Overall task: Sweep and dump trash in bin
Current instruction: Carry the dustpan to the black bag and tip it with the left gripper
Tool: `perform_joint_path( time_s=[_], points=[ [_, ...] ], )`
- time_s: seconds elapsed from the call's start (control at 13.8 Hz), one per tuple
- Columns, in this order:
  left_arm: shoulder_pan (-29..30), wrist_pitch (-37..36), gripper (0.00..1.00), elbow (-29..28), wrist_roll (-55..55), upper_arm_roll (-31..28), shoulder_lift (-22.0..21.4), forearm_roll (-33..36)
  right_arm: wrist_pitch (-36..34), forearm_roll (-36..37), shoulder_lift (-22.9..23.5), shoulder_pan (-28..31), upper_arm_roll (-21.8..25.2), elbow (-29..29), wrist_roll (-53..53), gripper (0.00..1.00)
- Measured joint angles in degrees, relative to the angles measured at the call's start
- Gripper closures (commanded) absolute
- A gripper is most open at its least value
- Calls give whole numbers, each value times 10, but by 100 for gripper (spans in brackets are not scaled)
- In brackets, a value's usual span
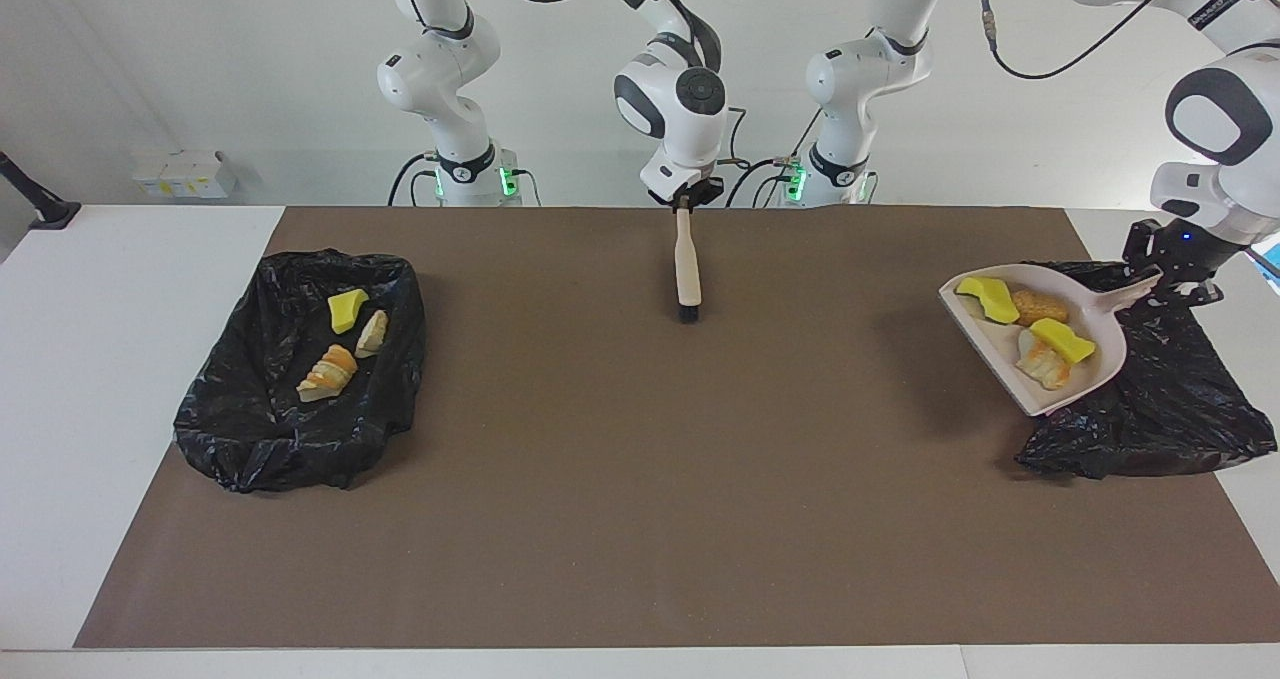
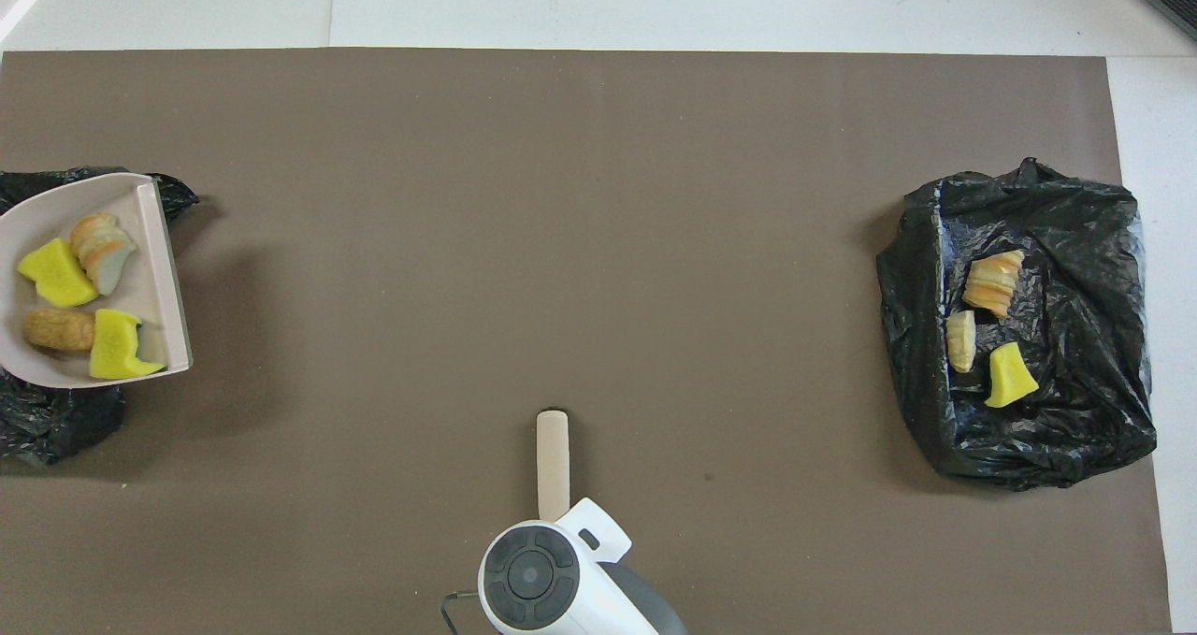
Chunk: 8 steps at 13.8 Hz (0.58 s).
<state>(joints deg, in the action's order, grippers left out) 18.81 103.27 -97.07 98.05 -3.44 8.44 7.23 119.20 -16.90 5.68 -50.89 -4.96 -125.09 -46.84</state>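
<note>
At the left arm's end of the table, the left gripper [image 1: 1168,277] is clamping the handle of a beige dustpan [image 1: 1096,311] and holding it in the air over a bin lined with a black bag [image 1: 1170,399]. The pan is tilting slightly, its open lip facing the middle of the table. Four pieces of trash are riding in the dustpan [image 2: 150,270]: two bright yellow spongy chunks [image 1: 988,297] [image 1: 1063,340], a golden-brown bread roll [image 1: 1040,307] and a sliced croissant bit [image 1: 1040,364]; seen from above, the chunks [image 2: 56,274] [image 2: 117,346], the roll [image 2: 58,329] and the croissant bit [image 2: 101,241] are sitting well inside the pan's rim.

At the middle of the table, close to the robots, the right gripper [image 1: 684,199] is keeping its fingers closed on the top of a hand brush [image 1: 686,264], which is hanging upright with its dark bristles pointing down at the brown table mat [image 1: 600,479].

At the right arm's end of the table, a second bin with a black bag [image 1: 250,429] is already holding three more pieces: a yellow chunk [image 1: 346,309], a pale bread bit [image 1: 372,333] and a sliced croissant piece [image 1: 328,373].
</note>
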Motion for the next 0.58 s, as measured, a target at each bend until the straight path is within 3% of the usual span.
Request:
perform_joint_path(
  time_s=[0.07,0.22,0.43,0.51,0.58],
  points=[
    [12,0,100,5,0,0,1,20,3,0,-1,0,0,-4,0,100],
    [28,1,100,23,6,0,8,64,12,0,-3,0,0,-10,0,75],
    [31,24,100,48,32,3,22,157,14,0,-5,0,0,-13,0,61],
    [31,39,100,51,34,5,24,197,14,0,-5,0,0,-13,0,48],
    [31,53,100,52,34,8,26,233,14,0,-5,0,0,-13,0,46]
  ],
)
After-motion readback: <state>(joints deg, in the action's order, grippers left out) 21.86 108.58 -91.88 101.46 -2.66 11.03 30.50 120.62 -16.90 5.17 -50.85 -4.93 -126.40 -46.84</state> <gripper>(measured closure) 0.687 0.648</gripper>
